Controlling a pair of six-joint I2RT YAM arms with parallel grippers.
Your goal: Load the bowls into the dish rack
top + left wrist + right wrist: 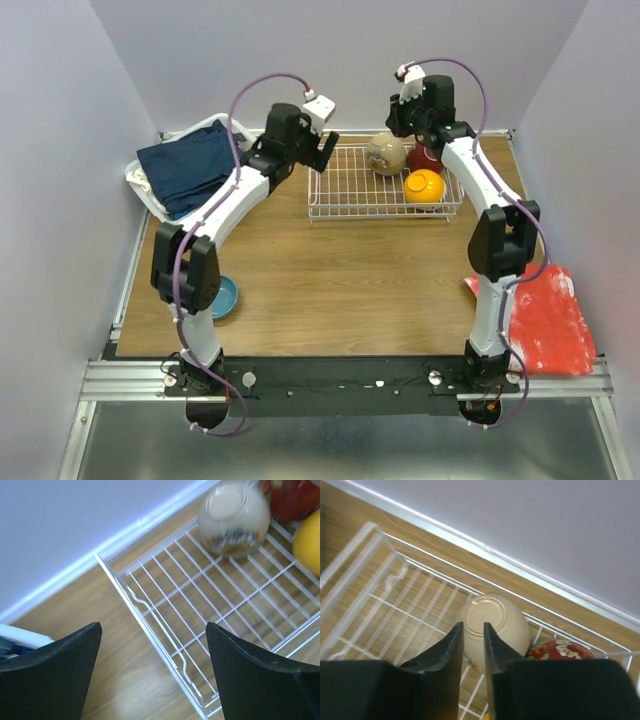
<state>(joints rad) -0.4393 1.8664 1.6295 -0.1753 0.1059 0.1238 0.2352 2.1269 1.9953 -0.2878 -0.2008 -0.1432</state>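
Observation:
The white wire dish rack [350, 195] stands at the back of the table. In its right part lie a cream bowl [386, 154] tipped on its side, a red patterned bowl [425, 157] and an orange bowl [424, 186]. A blue bowl [225, 295] sits on the table by the left arm. My left gripper [325, 150] is open and empty above the rack's left edge [165, 610]. My right gripper [402, 125] hovers above the cream bowl [505, 625], its jaws nearly together and holding nothing. The other bowls are in view.
A white plastic basket with dark blue cloth [185, 168] stands at the back left. A red bag [550, 320] lies at the table's right front edge. Walls close in the back and both sides.

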